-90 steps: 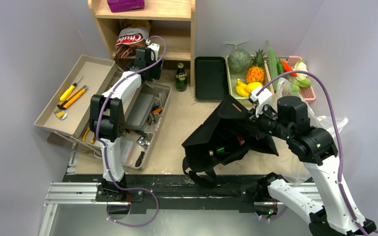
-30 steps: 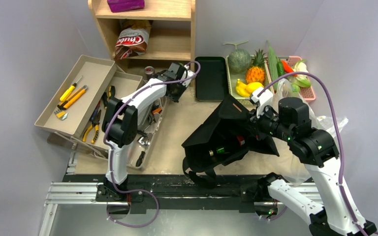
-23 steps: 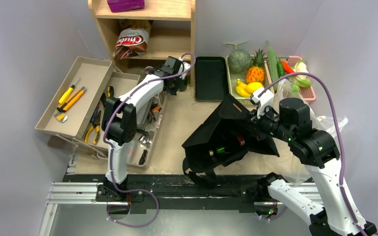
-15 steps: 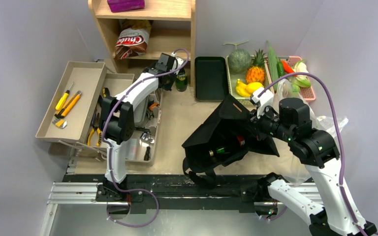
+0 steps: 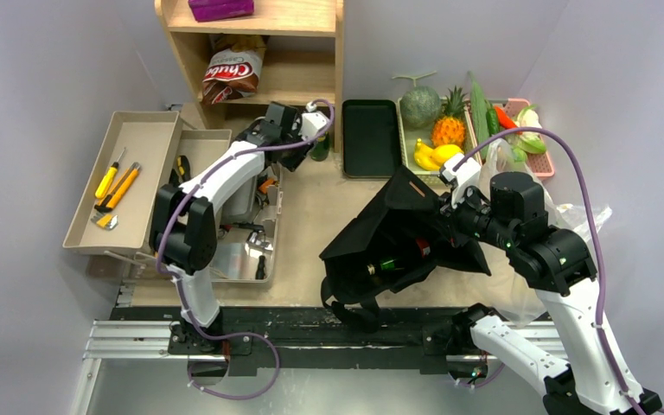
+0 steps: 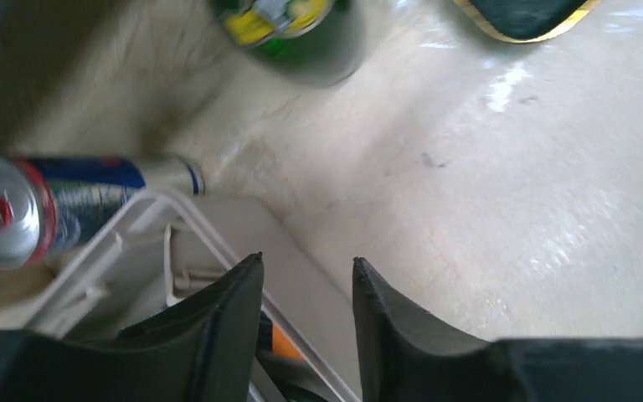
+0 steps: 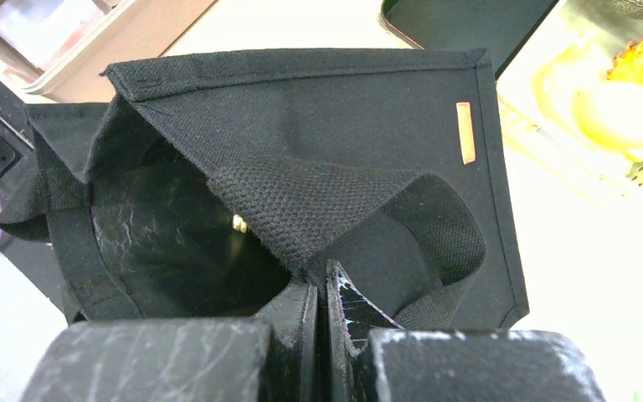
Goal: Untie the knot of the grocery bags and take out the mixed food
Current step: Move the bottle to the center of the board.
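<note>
The black cloth bag (image 5: 398, 233) lies open-mouthed mid-table. My right gripper (image 5: 450, 216) is shut on its upper rim and holds it up; in the right wrist view the gripper (image 7: 318, 280) pinches the woven rim (image 7: 301, 209), and the inside is dark. Small green and red items (image 5: 389, 262) show in the mouth. The see-through plastic bag (image 5: 571, 220) lies behind my right arm. My left gripper (image 5: 298, 147) is open and empty beside the green bottle (image 5: 318, 143). In the left wrist view the gripper (image 6: 306, 268) hangs over the toolbox edge, the bottle (image 6: 297, 33) ahead.
A melon (image 5: 419, 105), pineapple (image 5: 450, 121), cucumber (image 5: 479, 108) and citrus (image 5: 437, 154) sit in back-right trays. A chip packet (image 5: 232, 67) is on the wooden shelf (image 5: 259, 26). A black tray (image 5: 370, 138), a toolbox (image 5: 130, 173) with yellow-handled tools (image 5: 117, 177) and a standing can (image 6: 17, 209) are near.
My left arm came away from the shelf, swung right and then back to the bottle. The toolbox and its tray shifted and straightened. The right arm and the black bag have not moved.
</note>
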Tool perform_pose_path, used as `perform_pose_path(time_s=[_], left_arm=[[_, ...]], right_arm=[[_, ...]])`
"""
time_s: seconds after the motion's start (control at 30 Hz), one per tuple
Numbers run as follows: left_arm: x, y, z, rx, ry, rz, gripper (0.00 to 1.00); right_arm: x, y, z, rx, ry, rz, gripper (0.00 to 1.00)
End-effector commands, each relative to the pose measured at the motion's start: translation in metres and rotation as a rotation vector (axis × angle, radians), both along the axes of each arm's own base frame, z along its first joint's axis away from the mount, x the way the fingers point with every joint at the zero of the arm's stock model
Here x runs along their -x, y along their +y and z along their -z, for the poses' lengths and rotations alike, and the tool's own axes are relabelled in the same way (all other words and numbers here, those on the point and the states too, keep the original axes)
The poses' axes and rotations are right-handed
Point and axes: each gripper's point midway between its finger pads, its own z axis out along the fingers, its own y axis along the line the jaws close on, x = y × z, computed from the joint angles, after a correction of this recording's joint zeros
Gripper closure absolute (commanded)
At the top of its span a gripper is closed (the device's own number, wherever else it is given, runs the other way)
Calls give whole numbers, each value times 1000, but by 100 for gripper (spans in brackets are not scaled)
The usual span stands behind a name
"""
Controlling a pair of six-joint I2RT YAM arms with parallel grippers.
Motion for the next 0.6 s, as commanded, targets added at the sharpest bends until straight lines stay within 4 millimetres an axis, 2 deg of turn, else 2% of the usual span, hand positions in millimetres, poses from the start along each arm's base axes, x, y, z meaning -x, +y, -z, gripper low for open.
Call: perform_pose_path(time_s=[0.0, 0.07, 0.2, 0.4, 0.57], left_arm=[[16, -48, -28, -62, -129, 393, 55], [17, -59, -21, -124, -137, 502, 53], [6, -76, -9, -222, -159, 620, 50], [-20, -98, 13, -389, -288, 750, 50], [-39, -109, 26, -477, -346, 801, 51]], right_arm=[[-7, -6, -10, 11, -47, 30, 100], [-7, -6, -9, 11, -45, 31, 100], [-7, -6, -8, 10, -38, 36, 100], [-9, -8, -9, 7, -33, 49, 100], [-9, -8, -6, 5, -22, 55, 100]])
